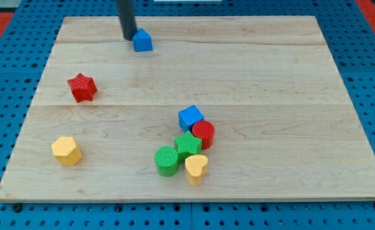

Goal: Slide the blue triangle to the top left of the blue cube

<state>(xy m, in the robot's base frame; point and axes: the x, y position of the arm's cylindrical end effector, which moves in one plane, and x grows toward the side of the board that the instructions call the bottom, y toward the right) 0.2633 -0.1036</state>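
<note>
The blue triangle [142,41] sits near the view's top, left of centre, on the wooden board [289,76]. My tip [129,38] is just left of it, touching or nearly touching its left side. The blue cube [190,118] lies well below and to the right, at the top of a cluster of blocks near the board's lower middle.
A red cylinder [204,134], a green star [187,145], a green cylinder [167,160] and a yellow heart [196,168] crowd below the blue cube. A red star [82,87] lies at the left. A yellow hexagon [66,151] lies at the lower left.
</note>
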